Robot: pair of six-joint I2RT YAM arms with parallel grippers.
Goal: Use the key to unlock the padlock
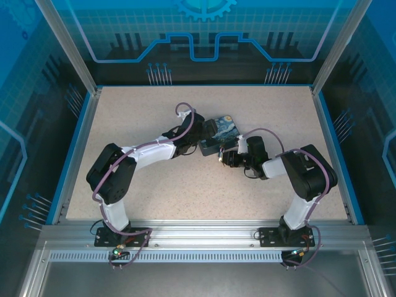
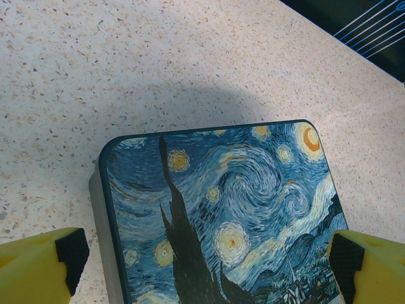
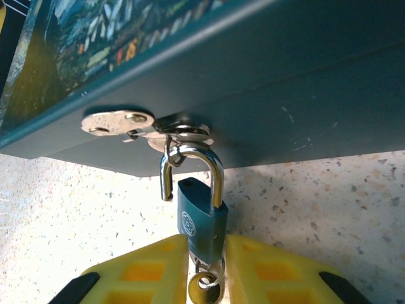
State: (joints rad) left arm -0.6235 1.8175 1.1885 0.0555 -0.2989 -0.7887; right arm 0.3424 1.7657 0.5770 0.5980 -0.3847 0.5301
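While the right gripper is pinching the padlock, the left gripper is gaping wide

Where the right gripper's yellow fingers are pressing in from both sides, the padlock's blue body is sitting narrowly clamped, the key poking from its near end. Just beyond, the shackle is hanging from the hasp on the dark side wall of the tin, one leg standing free of the body. Farther off, the left gripper's pads are straddling the painted lid over the speckled table
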